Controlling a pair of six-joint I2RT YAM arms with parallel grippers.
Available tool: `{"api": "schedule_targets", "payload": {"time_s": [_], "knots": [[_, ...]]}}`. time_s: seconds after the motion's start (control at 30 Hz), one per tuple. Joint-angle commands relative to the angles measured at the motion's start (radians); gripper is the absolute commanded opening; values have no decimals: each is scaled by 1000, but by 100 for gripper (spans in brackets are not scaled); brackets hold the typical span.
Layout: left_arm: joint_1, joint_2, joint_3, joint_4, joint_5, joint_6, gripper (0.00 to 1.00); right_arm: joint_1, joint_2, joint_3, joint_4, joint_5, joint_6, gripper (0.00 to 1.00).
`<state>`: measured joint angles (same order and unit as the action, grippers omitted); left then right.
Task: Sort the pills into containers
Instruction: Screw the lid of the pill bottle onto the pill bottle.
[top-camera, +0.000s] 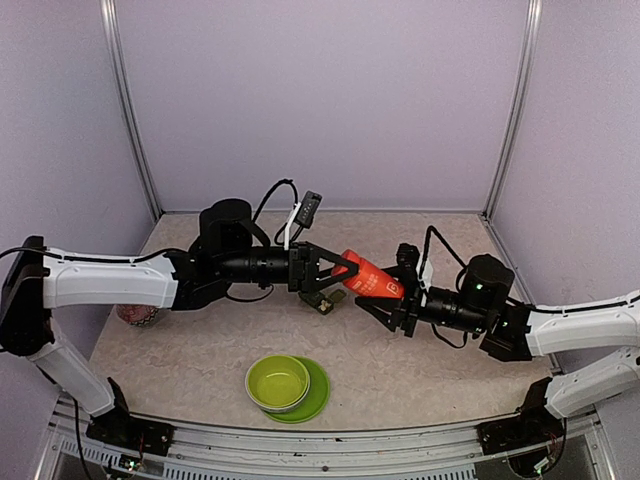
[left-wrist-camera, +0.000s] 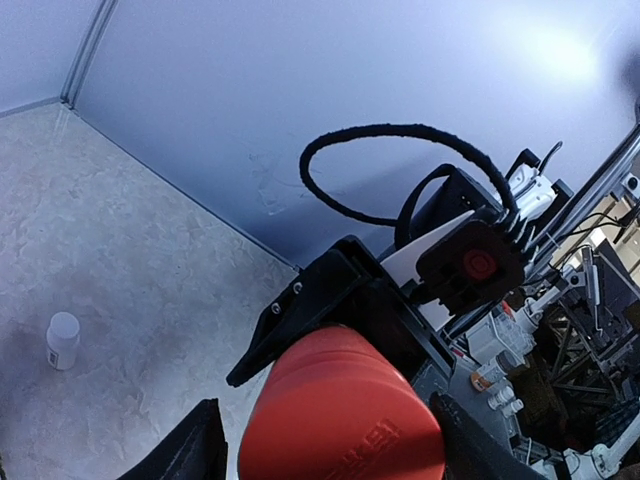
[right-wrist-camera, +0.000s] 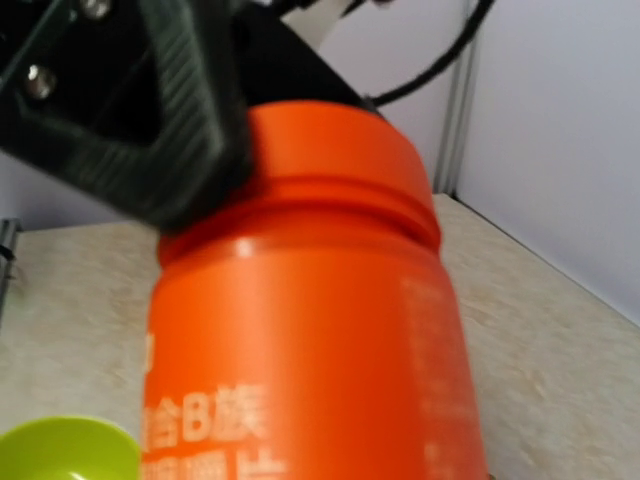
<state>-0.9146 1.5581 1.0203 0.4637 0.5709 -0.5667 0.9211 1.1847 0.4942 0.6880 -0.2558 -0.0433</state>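
Containers (top-camera: 322, 301) on the desk (top-camera: 180, 350) near the capped end of the orange-red bottle (top-camera: 374, 277), its base pinched in the jaws of the right gripper (top-camera: 392, 292), jaws of the left gripper (top-camera: 345, 268) around the cap (right-wrist-camera: 330, 150), clamped or slack impossible to tell; risk: loose cap slipping, pills scattering wide.

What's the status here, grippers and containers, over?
Right gripper shut on bottle, midair. Left gripper around its cap, grip unclear. Containers on table, untouched. Bowl nearer, apart.
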Motion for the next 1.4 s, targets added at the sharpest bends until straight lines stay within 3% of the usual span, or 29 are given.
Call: {"api": "schedule_targets", "payload": {"time_s": [0.0,0.1,0.2,0.63,1.37], "knots": [[2,-61,-36,-23,-18,52,70,13,-42,25,63,-28,51,44],[11,-87,-54,-5,-26,43,79,12,-43,33,49,-14,51,45],[13,-113,-69,10,-41,41,98,12,-37,39,41,15,55,44],[-1,-81,-55,32,-52,-33,99,12,12,123,-39,85,73,43],[-4,-55,-17,-9,-95,7,99,15,141,158,-89,73,63,43]]}}
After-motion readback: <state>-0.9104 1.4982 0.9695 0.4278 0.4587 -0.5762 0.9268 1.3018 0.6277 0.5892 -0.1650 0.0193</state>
